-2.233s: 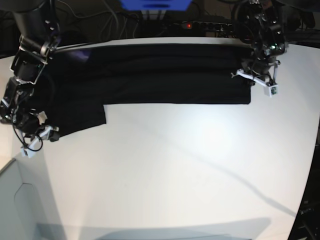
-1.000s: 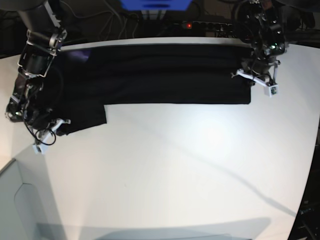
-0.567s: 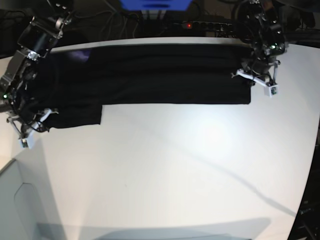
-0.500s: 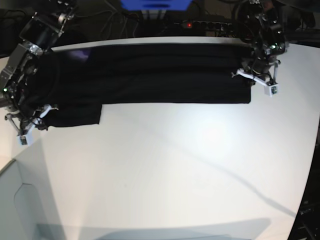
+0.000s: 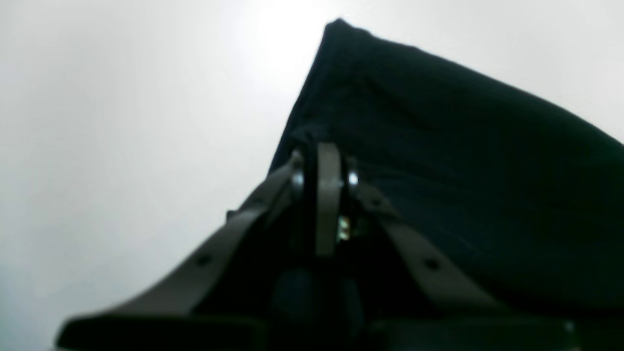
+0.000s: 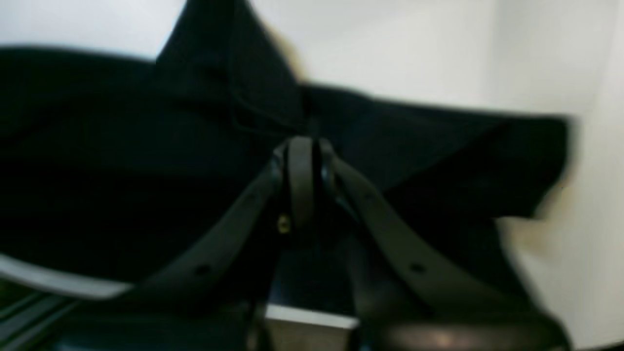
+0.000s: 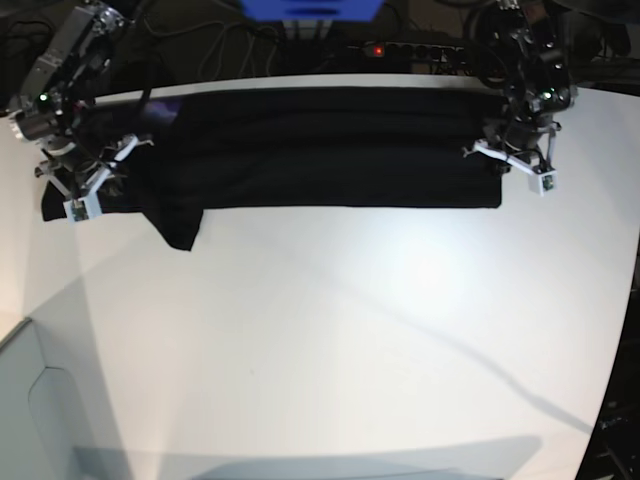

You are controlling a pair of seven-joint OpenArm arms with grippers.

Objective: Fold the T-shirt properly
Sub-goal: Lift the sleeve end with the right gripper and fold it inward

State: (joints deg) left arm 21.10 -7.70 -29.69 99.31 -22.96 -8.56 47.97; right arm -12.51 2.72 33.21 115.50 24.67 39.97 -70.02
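T-shirt (image 7: 320,145) spans the table (image 7: 350,330) — cables, seemingly, behind.

Your left gripper (image 7: 500,152) is at the T-shirt's (image 7: 320,145) end on the base view's right, jaws pinched together on a fold of cloth, wrist angled down; your right gripper (image 7: 97,170) is at the T-shirt's opposite end, jaws likewise clamped on cloth, arm reaching in from the far edge, its wrist view motion-blurred.
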